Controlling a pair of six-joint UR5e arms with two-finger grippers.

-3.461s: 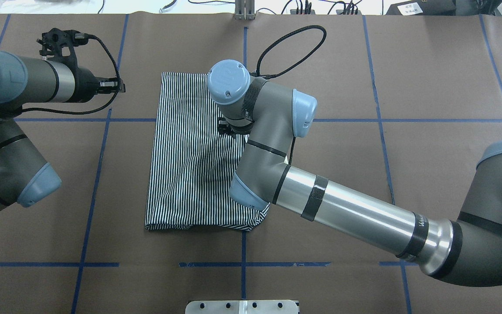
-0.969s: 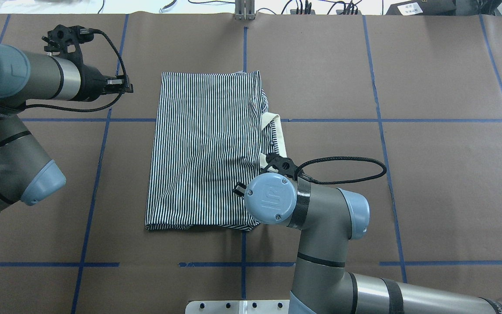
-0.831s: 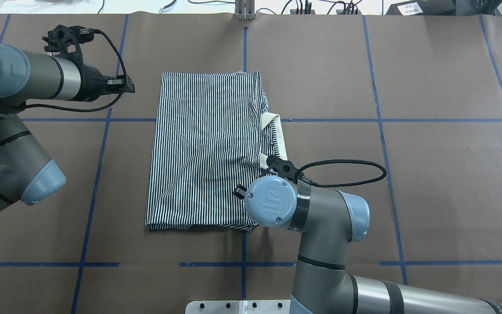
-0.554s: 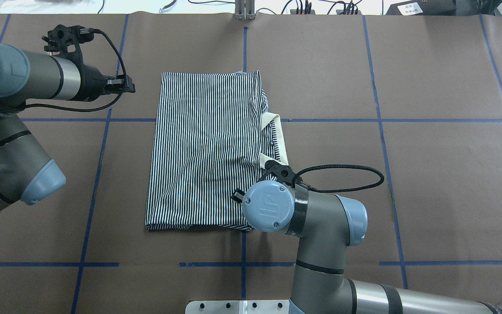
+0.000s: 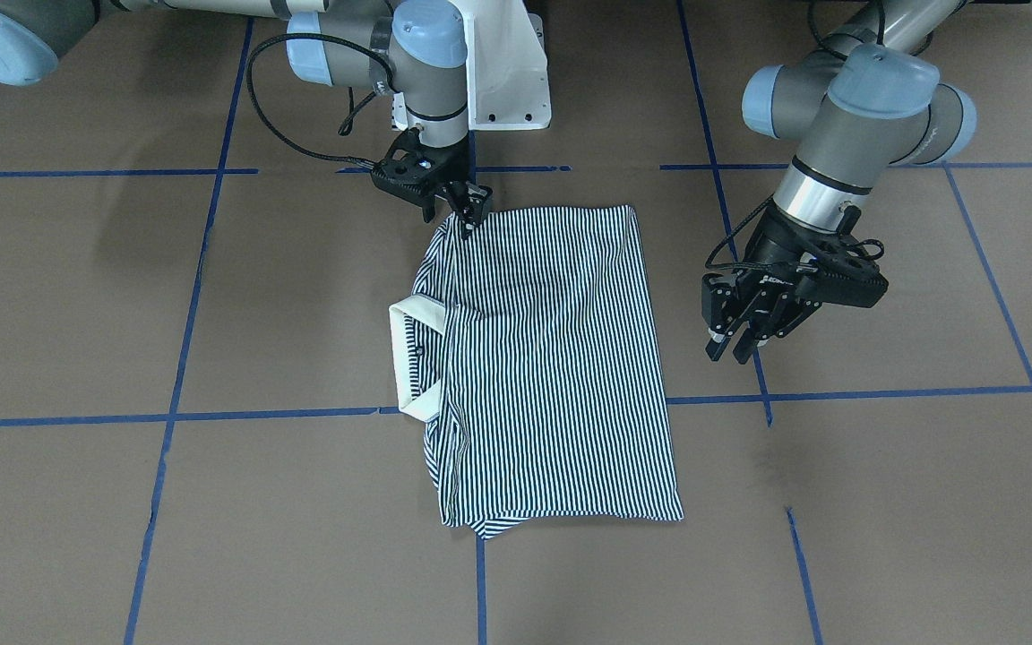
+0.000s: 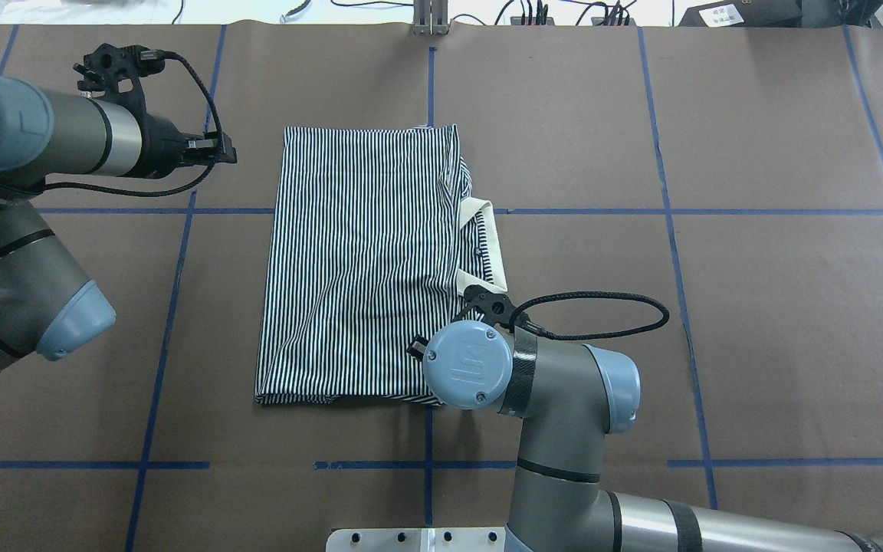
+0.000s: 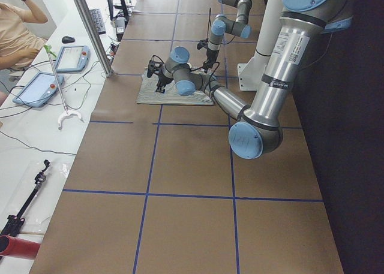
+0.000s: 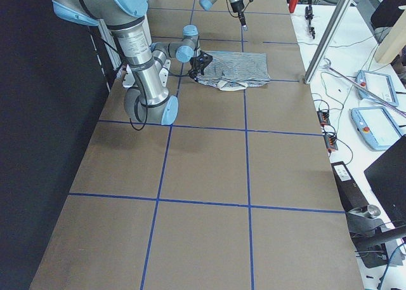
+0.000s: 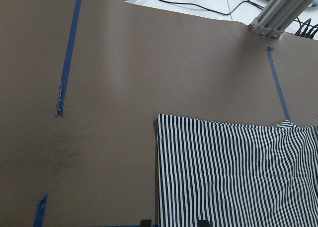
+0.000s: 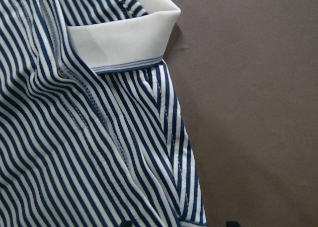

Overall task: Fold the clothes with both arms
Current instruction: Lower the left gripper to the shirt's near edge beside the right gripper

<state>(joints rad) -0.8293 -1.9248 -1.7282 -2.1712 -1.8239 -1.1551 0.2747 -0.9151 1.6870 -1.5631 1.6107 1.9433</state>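
Your right tool (image 5: 473, 213) stood with jaws apart, a corner of the folded striped shirt (image 5: 561, 376) beneath it. Your left tool (image 5: 726, 351), also spread apart, hung beside the shirt over the bench (image 5: 883, 484).

The striped shirt (image 8: 244, 68) lies flat on the bench (image 8: 203, 169). The right gripper (image 8: 198, 66) is at the shirt's robot-side edge. The left gripper (image 8: 243, 25) hangs beyond its left side.

The right arm (image 6: 556, 429) is bent sharply at the elbow, its wrist turned straight down, and the right gripper (image 5: 465, 218) is held low with jaws parted. The left arm (image 6: 50, 146) is bent too, and the left gripper (image 5: 727, 348) is held raised, tilted downward, with fingers spread apart.
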